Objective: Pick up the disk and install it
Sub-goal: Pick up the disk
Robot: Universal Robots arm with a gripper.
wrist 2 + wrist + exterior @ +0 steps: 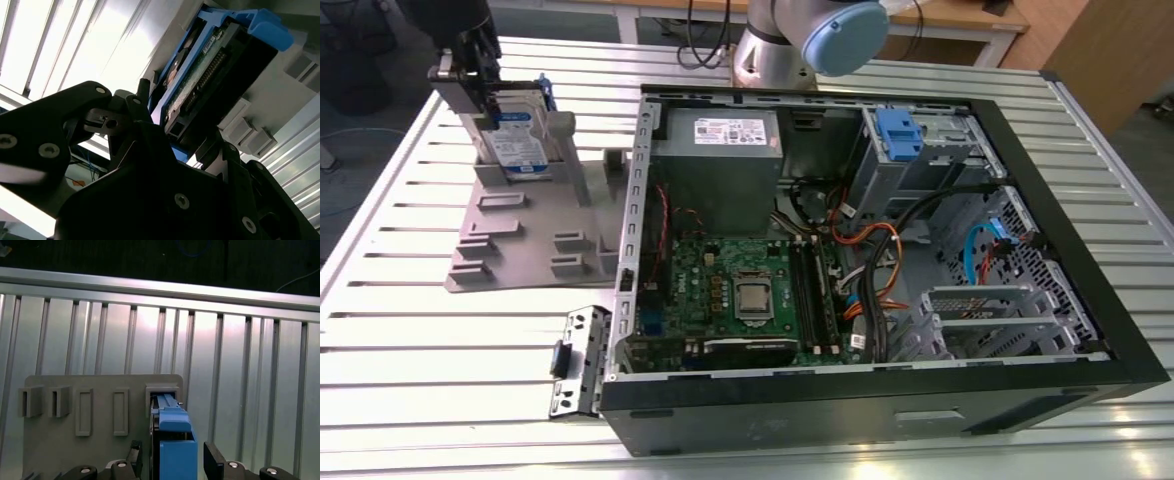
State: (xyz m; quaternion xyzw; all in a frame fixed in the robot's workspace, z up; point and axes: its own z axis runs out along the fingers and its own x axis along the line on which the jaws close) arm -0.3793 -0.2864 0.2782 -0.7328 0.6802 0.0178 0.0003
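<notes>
The disk (pixel 515 140) stands on edge in a slot of a grey holder (pixel 520 235) on the slatted table, at the exterior view's left. It has a white-and-blue label and a blue frame. My gripper (pixel 478 75) hangs right over its upper end. In the first wrist view the blue-framed disk (pixel 175 450) sits between my two dark fingers (pixel 215 460), with a thin gap on each side, so the gripper (pixel 172 455) is open around it. The second wrist view shows the disk's (pixel 200 65) circuit-board side and connector.
An open computer case (pixel 1067 250) lies at the exterior view's right, with a motherboard, cables, a grey power supply box (pixel 716 150) and a drive bay with a blue tab (pixel 897 130). A loose metal bracket (pixel 580 360) lies by the case. The arm's base (pixel 781 45) stands behind.
</notes>
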